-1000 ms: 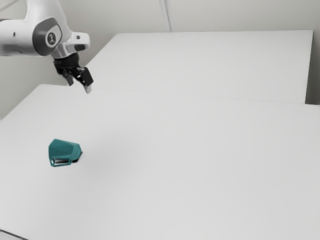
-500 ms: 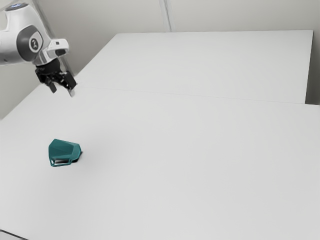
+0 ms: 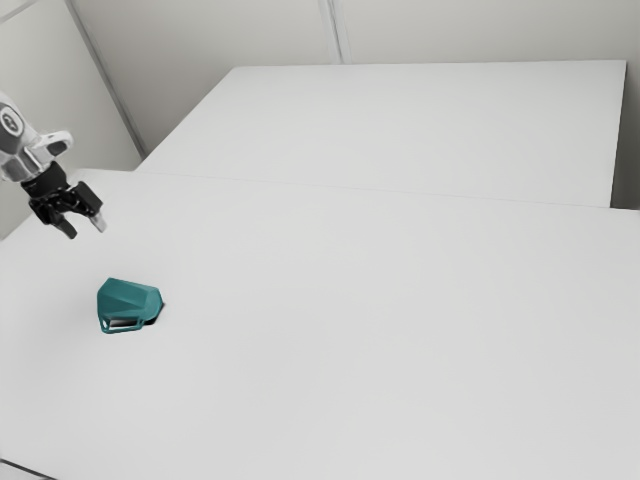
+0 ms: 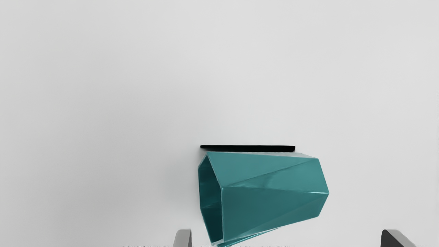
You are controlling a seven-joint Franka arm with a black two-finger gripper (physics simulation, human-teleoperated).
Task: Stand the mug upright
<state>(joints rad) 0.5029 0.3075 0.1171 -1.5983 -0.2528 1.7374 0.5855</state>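
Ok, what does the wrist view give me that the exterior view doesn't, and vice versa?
Wrist view: a look into the teal mug through its open mouth. Exterior view: the full loop of its handle, the arm, and the gripper raised above the table. Both: the mug lying on its side, ungripped, fingers apart.

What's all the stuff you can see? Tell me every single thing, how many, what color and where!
mug: 1, teal, lying on its side on the table
table: 1, white, under the mug
dark strip: 1, black, along the mug's side, maybe a shadow
thin line: 1, dark, exterior view's lower left corner
big flat surface: 1, white, beyond the table
walls: at least 2, grey, at the back
arm: 1, white and grey, exterior view's left
gripper: 1, black with pale tips, open, above the table
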